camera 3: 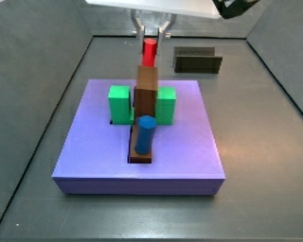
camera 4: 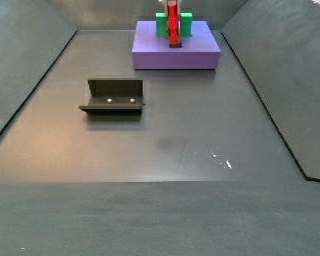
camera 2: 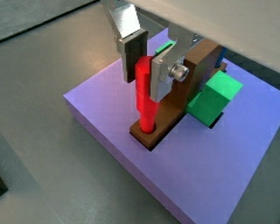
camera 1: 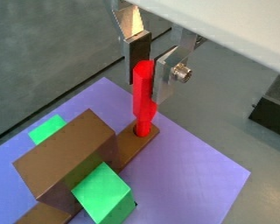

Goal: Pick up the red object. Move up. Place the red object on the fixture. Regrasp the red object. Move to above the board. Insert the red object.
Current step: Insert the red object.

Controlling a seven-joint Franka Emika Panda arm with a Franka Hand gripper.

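Blue peg (camera 3: 145,135) stands at the bar's (camera 3: 144,99) near end on the board (camera 3: 189,151); at its far end, the red peg (camera 1: 143,96) stands upright, its top between the gripper's (camera 1: 150,59) narrowly parted fingers, contact unclear. Fixture (camera 3: 197,60) beyond.

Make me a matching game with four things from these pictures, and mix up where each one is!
Things:
1. slim red peg
2. blue hexagonal peg
3. dark L-shaped fixture
4. silver two-finger gripper

Places:
A. alone on the grey floor, away from the large lavender-purple board
B. standing at the end of the long brown bar away from the gripper
C. above the board, fingers either side of the red peg's top
D. upright, lower end in the slot at the bar's other end

Pairs: 1-D, 2-B, 3-A, 4-C
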